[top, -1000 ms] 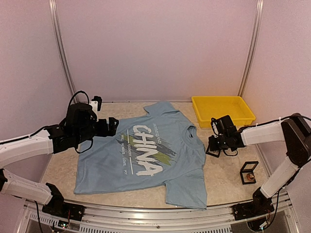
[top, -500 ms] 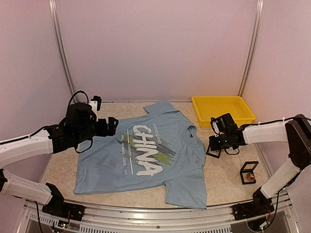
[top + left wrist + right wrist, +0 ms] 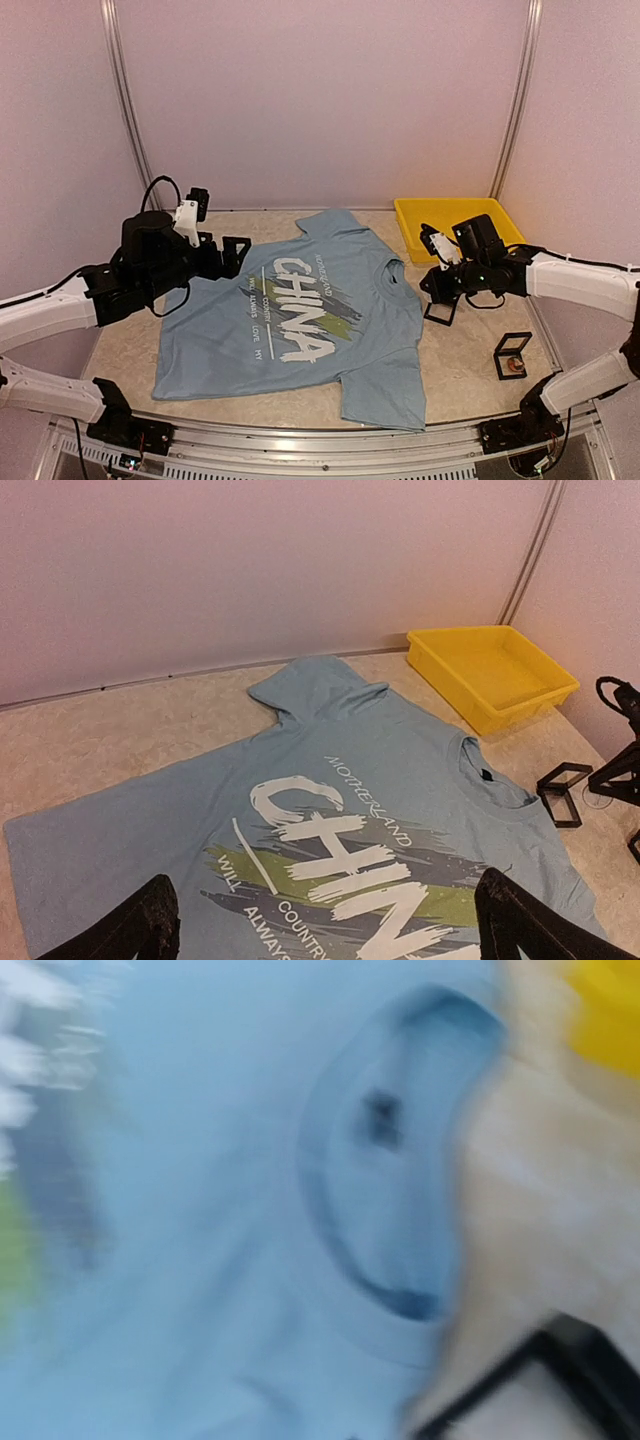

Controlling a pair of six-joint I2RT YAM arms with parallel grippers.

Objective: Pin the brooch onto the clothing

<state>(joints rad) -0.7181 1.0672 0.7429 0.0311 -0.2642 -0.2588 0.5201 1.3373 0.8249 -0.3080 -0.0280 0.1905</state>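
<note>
While I checked the feeds, left tool [image 3: 236, 254] gaped wide, empty; right tool [image 3: 436, 283] was clamped closed, load unclear. T-shirt [image 3: 380, 335] lay flat on the bench [image 3: 130, 350] between both tools.

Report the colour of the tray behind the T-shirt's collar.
The tray is plain bright yellow, with no pattern; the left wrist view shows it best.
</note>
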